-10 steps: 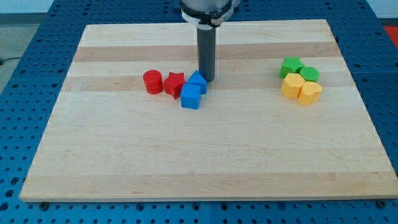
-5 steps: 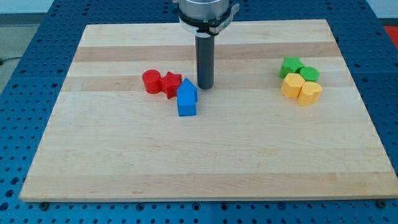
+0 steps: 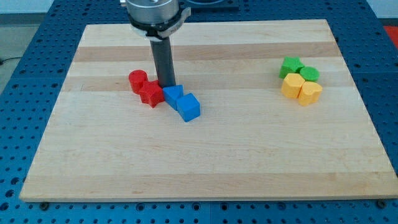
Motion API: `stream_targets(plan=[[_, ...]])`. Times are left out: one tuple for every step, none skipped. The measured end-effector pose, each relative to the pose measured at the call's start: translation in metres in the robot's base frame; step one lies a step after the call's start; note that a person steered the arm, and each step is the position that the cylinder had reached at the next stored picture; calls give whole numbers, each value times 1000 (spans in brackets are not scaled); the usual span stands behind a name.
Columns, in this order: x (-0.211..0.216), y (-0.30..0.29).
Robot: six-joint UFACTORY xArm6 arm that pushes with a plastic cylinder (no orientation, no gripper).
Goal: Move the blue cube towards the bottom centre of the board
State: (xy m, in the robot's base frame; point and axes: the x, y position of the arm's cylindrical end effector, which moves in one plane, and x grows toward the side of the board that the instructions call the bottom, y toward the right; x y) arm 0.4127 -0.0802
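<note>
1. Fingers none: rod only, tip (image 3: 166,85) grasping nothing, touching red star (image 3: 150,94) and blue wedge-like block (image 3: 173,94), upper left of centre.
2. Blue cube (image 3: 188,107) just lower right, on counter (image 3: 205,162).

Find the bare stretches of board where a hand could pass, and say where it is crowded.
Free: the whole strip below the blue cube, and the middle between it and the yellow blocks. Crowded: around my tip, amid the red blocks.

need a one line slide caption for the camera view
My tip sits just beside two blue blocks, the blue cube at lower right, red blocks at left.
</note>
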Motion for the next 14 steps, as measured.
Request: stream_targets(plan=[[21,0],[30,1],[30,15],[32,30],[44,39],[53,62],[65,62],[60,85],[58,93],[58,115],[74,104],[90,88],[104,83],[101,133]])
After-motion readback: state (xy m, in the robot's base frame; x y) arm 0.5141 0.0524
